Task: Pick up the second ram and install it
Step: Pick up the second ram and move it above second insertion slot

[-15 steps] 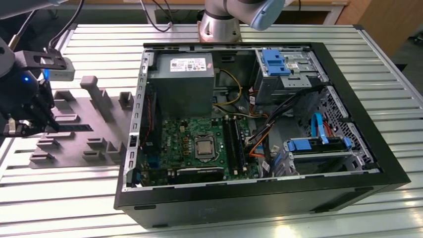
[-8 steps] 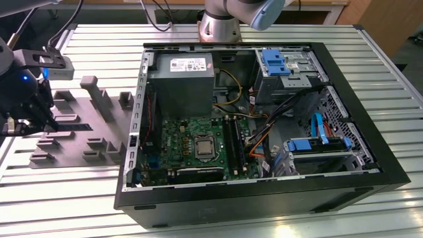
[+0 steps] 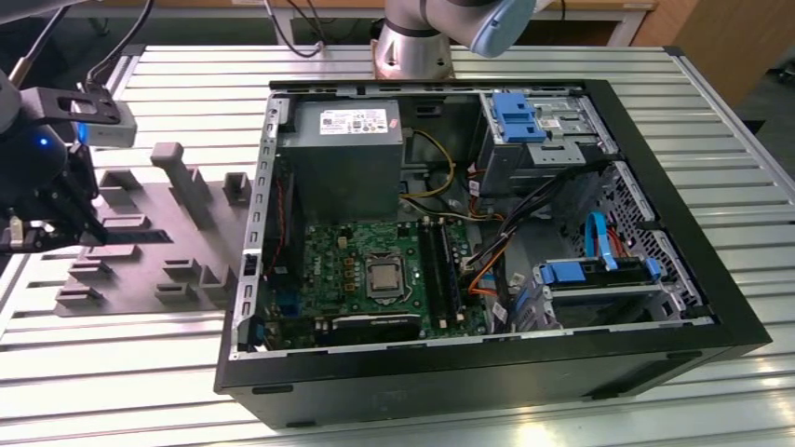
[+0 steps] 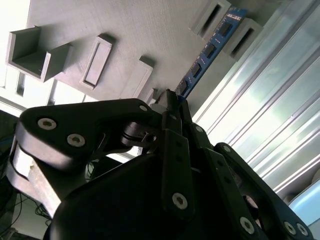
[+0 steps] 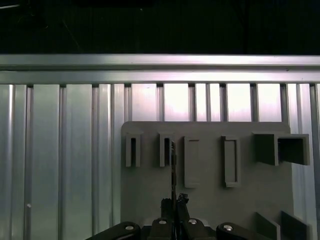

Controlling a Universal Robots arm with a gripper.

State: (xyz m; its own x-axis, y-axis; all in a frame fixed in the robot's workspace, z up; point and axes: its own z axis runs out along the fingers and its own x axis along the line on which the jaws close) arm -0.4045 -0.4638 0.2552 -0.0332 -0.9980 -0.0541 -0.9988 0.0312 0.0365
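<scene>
Robot gripper [image 4: 169, 98] at the gray fixture [image 4: 100, 20], pinching the second ram [image 4: 205, 56].
The strip runs lengthwise straight out from the narrowed jaws, standing on edge.

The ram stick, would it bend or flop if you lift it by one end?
Probably stiff: the second ram runs straight from the gripper to the gray fixture without sagging. Likely light but breakable, since it looks so thin edge-on.

My arm [image 3: 416, 37] reaches to exterior view's left. I see pincer [image 5: 175, 204] pointing down, fingers [image 4: 169, 125] squeezed together on end of second ram [image 4: 207, 52].
</scene>
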